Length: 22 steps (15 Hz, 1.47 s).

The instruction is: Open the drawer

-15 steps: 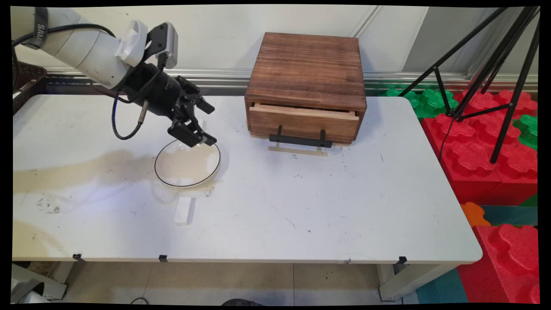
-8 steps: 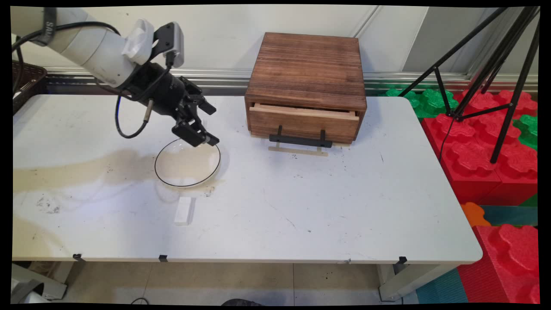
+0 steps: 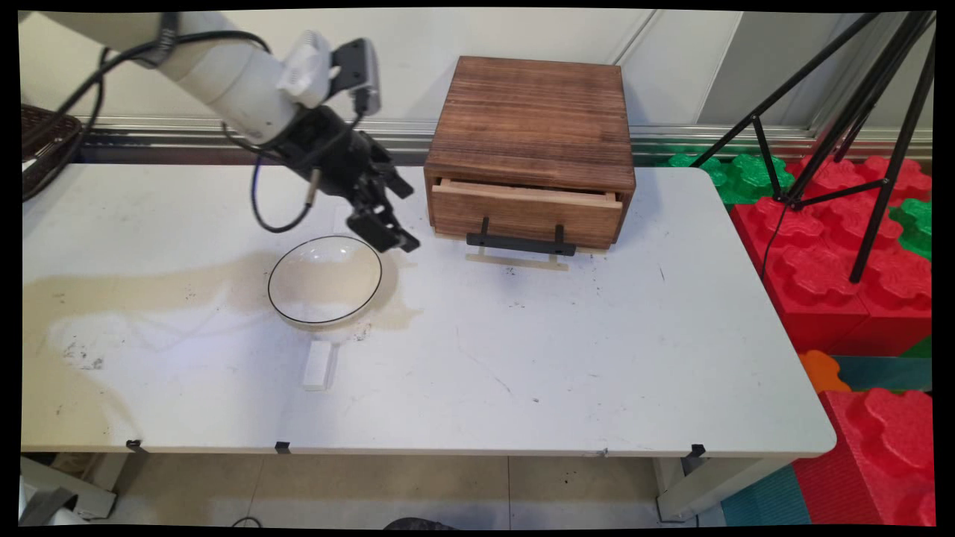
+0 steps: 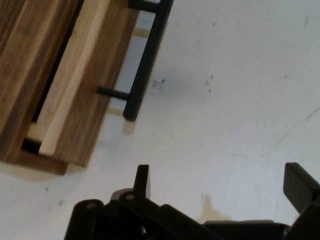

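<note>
Black claw (image 3: 394,216) spread wide, empty, above white desk (image 3: 522,358) between black-rimmed white round plate (image 3: 325,280) and dark wooden drawer box (image 3: 531,153), nearest black handle (image 4: 146,59).

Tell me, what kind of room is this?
Probably a robot test lab. A robot arm with a black claw works at a stained white table, a camera tripod stands beside it, and big red and green foam blocks fence the side.
</note>
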{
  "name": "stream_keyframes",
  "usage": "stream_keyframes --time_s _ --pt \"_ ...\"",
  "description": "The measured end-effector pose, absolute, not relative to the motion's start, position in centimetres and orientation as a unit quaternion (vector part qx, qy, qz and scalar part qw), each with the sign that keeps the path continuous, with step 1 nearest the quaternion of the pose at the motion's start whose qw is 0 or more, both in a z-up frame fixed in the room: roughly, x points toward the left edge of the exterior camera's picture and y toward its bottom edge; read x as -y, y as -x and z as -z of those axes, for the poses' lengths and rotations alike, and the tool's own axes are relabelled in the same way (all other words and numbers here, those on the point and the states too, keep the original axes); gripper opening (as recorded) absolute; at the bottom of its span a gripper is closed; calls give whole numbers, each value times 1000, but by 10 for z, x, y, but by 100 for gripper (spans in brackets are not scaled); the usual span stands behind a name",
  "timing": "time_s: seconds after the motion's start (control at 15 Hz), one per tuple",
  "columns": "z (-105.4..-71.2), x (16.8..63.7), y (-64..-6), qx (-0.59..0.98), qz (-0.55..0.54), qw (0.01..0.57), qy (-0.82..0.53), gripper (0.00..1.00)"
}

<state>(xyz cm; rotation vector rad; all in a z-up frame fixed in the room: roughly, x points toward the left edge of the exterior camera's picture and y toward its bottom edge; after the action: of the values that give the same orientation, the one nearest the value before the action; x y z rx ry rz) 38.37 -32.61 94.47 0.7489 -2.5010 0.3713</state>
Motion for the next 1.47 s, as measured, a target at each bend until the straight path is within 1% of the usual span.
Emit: stream_keyframes --time_s 0.67,1.2,1.47 --pt "-919 379 -333 932 -137 239 -238 100" --pt "-888 422 -307 940 -134 228 -215 100" --pt "-866 449 -292 944 -128 220 -208 100"
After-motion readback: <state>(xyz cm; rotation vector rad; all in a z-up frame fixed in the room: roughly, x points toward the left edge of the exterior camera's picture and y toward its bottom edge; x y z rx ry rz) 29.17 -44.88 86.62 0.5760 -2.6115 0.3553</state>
